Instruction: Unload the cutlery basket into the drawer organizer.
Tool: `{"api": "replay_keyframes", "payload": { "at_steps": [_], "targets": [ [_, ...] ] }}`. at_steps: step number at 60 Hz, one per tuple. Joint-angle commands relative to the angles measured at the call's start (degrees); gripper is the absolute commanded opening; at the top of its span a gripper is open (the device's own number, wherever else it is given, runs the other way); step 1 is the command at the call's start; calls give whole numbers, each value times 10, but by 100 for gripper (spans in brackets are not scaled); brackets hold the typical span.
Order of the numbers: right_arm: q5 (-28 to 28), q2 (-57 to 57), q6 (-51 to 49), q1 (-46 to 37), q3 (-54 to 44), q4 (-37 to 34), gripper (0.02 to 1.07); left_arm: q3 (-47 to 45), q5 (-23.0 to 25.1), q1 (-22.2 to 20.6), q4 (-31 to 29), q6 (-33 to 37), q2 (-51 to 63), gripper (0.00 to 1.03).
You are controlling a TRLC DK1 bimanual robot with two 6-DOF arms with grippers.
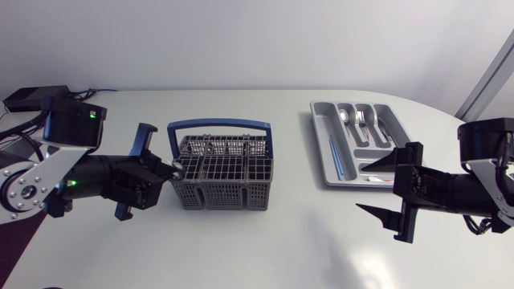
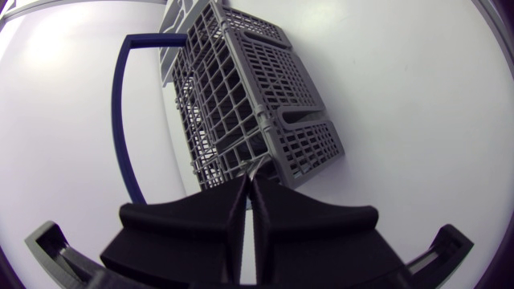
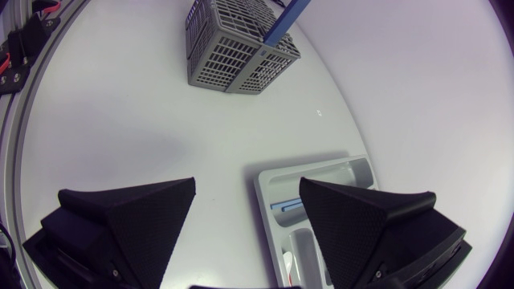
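The grey cutlery basket (image 1: pixel 221 172) with a blue handle (image 1: pixel 217 125) stands left of the table's middle. My left gripper (image 1: pixel 173 168) is at its left end wall. In the left wrist view the gripper (image 2: pixel 250 181) is shut, with the thin metal tip of a cutlery piece (image 2: pixel 257 166) pinched between its fingertips at the basket's (image 2: pixel 249 88) rim; I cannot tell what kind of piece it is. The grey drawer organizer (image 1: pixel 321 152) lies at the back right, with spoons and forks (image 1: pixel 361 119) and a blue stick (image 1: pixel 336 156) in it. My right gripper (image 1: pixel 363 189) hangs open and empty in front of the organizer (image 3: pixel 321 172).
Bare white tabletop lies between the basket (image 3: pixel 233 56) and the organizer. A black box (image 1: pixel 32 98) with cables sits at the far left back corner.
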Motion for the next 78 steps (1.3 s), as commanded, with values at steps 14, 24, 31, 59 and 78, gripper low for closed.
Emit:
{"api": "replay_keyframes", "payload": {
  "at_steps": [14,24,31,59,78],
  "targets": [
    [-1,-21,20,18,-18,-4,95,11,7,14,-8,13,-37,4],
    [0,-38,20,21,-24,-13,95,5,12,16,-4,-2,-57,4],
    [2,-51,20,22,-28,-20,95,2,15,17,8,-10,-71,4],
    [7,-107,21,36,-31,-64,95,-2,19,15,-2,-38,-147,4],
    [8,-146,31,46,-31,-90,95,11,18,8,-58,-56,-224,4]
  ]
}}
